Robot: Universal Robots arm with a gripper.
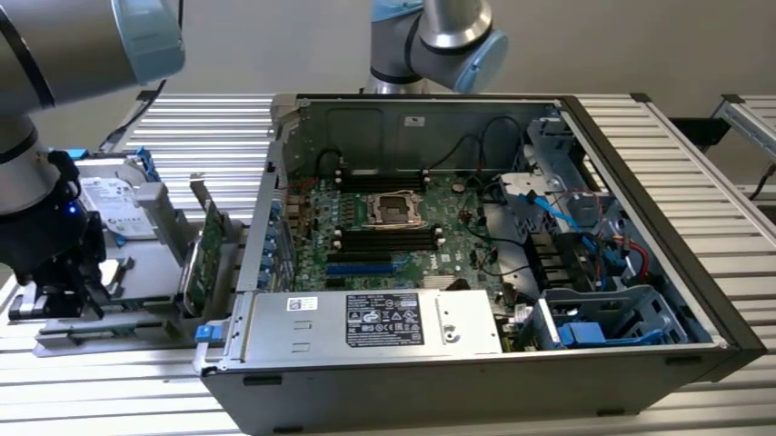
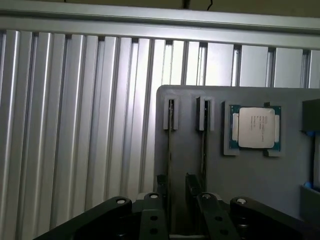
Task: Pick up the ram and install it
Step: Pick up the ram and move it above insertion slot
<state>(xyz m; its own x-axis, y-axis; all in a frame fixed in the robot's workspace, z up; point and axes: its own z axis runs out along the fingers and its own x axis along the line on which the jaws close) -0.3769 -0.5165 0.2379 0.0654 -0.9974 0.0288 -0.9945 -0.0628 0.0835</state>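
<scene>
my end effector (image 2: 176, 186) is partly open with nothing in it, hovering low over the gray parts tray (image 2: 260, 185) on the slatted tabletop (image 2: 75, 125). the ram (image 2: 170, 145) stands on edge in its tray holders right below me, long axis running straight out ahead, and it looks lined up between my fingers. a second stick (image 2: 204, 145) sits just beside it, then the CPU (image 2: 255, 127)

Work surface: silver ribbed aluminium-profile table (image 1: 691, 163), even soft glare along the slats. Plain pale grey-beige wall (image 1: 267, 45) behind. Second similar slatted table (image 1: 754, 123) at exterior view's right, apart.
</scene>
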